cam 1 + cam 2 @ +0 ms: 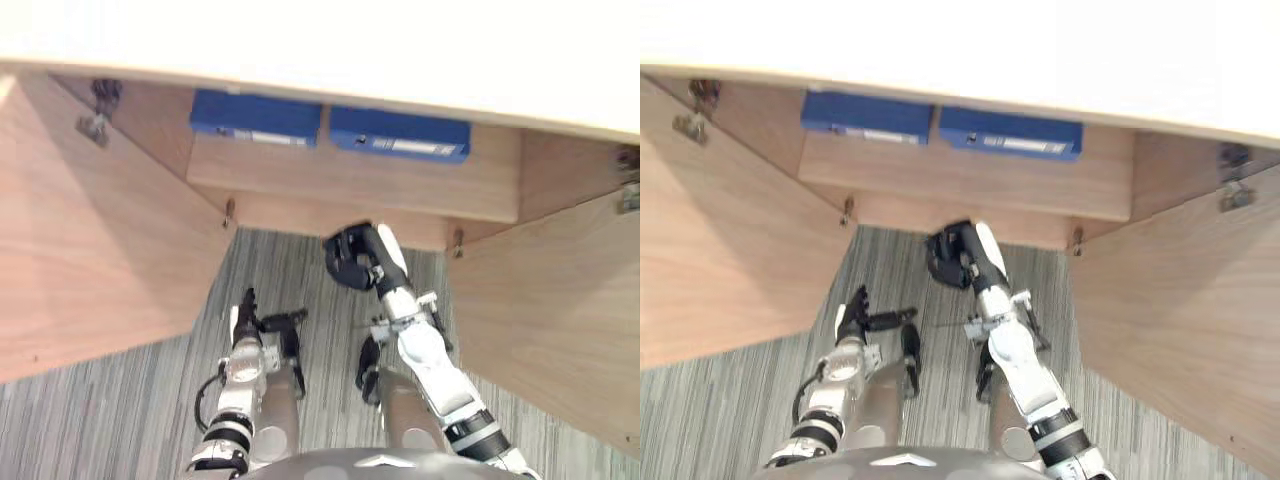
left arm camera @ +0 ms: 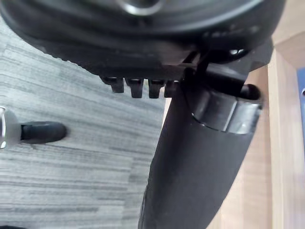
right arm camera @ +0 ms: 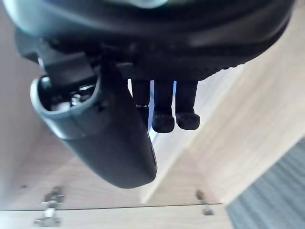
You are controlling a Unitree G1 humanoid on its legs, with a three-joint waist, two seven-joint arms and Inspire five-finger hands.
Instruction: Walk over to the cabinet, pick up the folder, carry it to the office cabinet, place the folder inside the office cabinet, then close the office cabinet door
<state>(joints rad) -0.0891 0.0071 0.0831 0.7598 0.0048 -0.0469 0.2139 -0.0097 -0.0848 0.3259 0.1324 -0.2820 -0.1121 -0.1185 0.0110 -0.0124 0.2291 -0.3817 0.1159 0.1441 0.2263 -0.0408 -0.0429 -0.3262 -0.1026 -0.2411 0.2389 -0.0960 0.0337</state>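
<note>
Two blue folders lie flat side by side on the open office cabinet's shelf, one to the left and one to the right. My right hand is raised just in front of the shelf's front edge, below the right folder, its fingers curled and holding nothing. My left hand hangs lower over the carpet, fingers relaxed and thumb sticking out, also holding nothing.
Both cabinet doors stand wide open, the left door and the right door flanking my arms. The cabinet's pale top overhangs the shelf. Grey striped carpet lies between the doors.
</note>
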